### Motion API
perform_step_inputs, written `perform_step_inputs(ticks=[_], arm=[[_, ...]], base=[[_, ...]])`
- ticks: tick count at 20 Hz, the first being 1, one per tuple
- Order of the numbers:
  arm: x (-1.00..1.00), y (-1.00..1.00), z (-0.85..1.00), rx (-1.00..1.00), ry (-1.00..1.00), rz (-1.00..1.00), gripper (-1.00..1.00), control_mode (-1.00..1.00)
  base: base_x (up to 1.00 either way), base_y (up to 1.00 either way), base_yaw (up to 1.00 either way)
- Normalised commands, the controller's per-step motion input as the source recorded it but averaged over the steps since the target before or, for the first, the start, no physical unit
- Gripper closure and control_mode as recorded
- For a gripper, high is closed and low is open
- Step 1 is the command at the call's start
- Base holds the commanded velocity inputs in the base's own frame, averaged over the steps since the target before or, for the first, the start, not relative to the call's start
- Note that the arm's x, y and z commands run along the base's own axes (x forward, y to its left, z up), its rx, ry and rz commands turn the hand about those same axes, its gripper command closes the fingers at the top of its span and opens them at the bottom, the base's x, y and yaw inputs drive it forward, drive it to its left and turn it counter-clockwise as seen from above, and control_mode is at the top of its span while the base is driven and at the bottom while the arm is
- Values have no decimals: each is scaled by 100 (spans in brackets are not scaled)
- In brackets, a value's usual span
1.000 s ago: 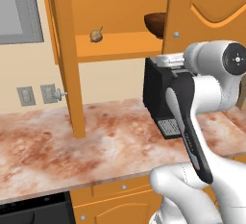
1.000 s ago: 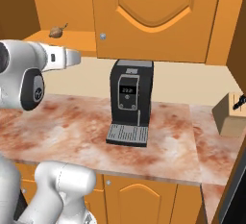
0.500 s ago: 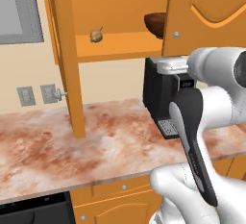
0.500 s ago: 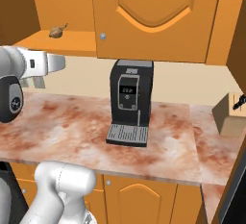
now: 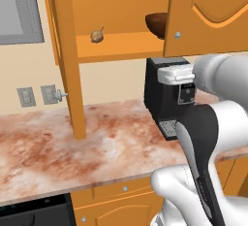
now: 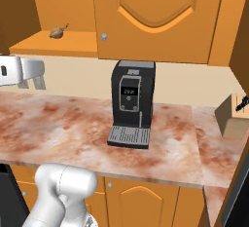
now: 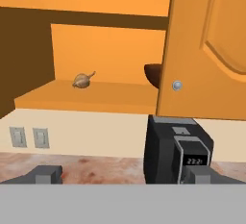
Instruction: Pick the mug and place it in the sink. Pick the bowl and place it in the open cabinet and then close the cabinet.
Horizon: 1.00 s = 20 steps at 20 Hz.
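Observation:
The dark brown bowl rests on the lower shelf of the orange wall cabinet. The cabinet's right door hides the bowl's right half, and a sliver of the bowl shows in the hand view too. The cabinet's left door stands swung out, seen edge-on. My gripper is open and holds nothing, with its fingertips far apart. It hovers over the counter, below and in front of the shelf, facing the cabinet. From the right base view the gripper is at the left edge. Mug and sink are out of view.
A small tan garlic bulb lies on the same shelf, left of the bowl. A black coffee machine stands on the marble counter under the shut door. A knife block sits at the far right, and wall sockets at the left.
The hand has moved further to the left in the right base view. The bowl and garlic have stayed put on the shelf.

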Motion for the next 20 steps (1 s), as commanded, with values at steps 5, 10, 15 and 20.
perform_step_inputs(ticks=[5, 10, 15, 20], arm=[[-57, 26, 1, 0, 0, 4, -100, -100], [-55, 34, 0, -6, -4, 4, -100, -100], [-35, 35, 0, -7, -2, 1, -100, -100], [-21, 40, -4, -12, -5, 0, -100, -100]], base=[[0, 0, 0], [0, 0, 0], [0, 0, 0], [0, 0, 0]])
